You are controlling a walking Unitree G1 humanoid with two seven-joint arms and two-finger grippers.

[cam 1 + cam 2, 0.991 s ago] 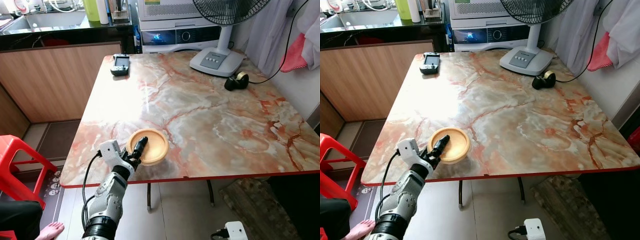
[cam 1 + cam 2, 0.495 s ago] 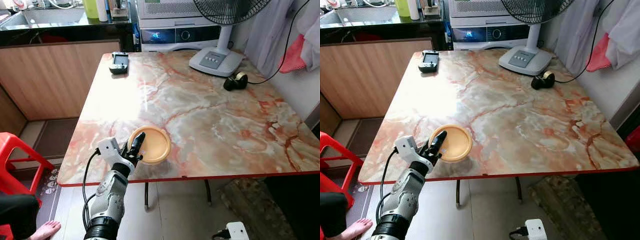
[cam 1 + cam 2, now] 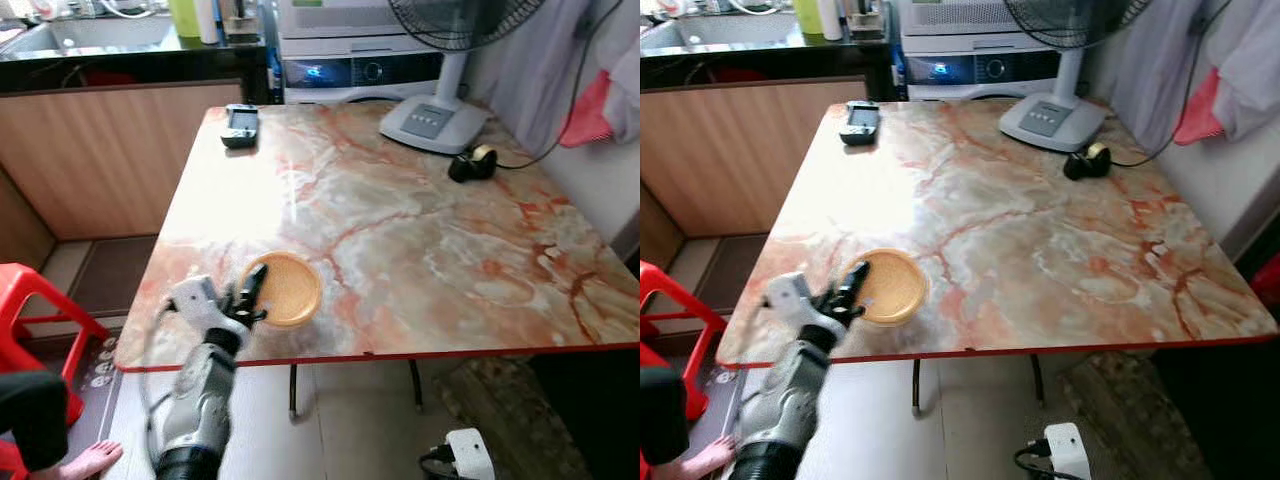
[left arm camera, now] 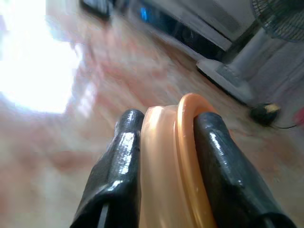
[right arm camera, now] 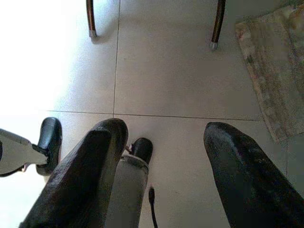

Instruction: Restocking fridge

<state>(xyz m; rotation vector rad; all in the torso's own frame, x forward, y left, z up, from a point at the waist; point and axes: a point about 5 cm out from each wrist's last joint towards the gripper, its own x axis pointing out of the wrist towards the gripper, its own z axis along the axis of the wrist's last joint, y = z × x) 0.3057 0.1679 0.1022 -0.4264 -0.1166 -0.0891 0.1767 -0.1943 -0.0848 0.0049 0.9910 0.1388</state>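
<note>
The left gripper [image 3: 250, 293] reached over the near edge of a marble-patterned table [image 3: 420, 230] and pinched the rim of a shallow orange dish [image 3: 287, 290] between its two black fingers [image 4: 118, 156]. In the left wrist view the dish's rim [image 4: 178, 156] stood edge-on, clamped from both sides. The dish sat just ahead of the gripper, near the table's front edge. Far beyond the gripper, at the table's back, stood a white fan base [image 3: 432, 122], a small dark object [image 3: 471, 163] beside it, and a handheld device [image 3: 240, 126]. The right gripper [image 5: 161, 175] hung over the tiled floor [image 5: 166, 71], its fingers spread apart and holding nothing.
</note>
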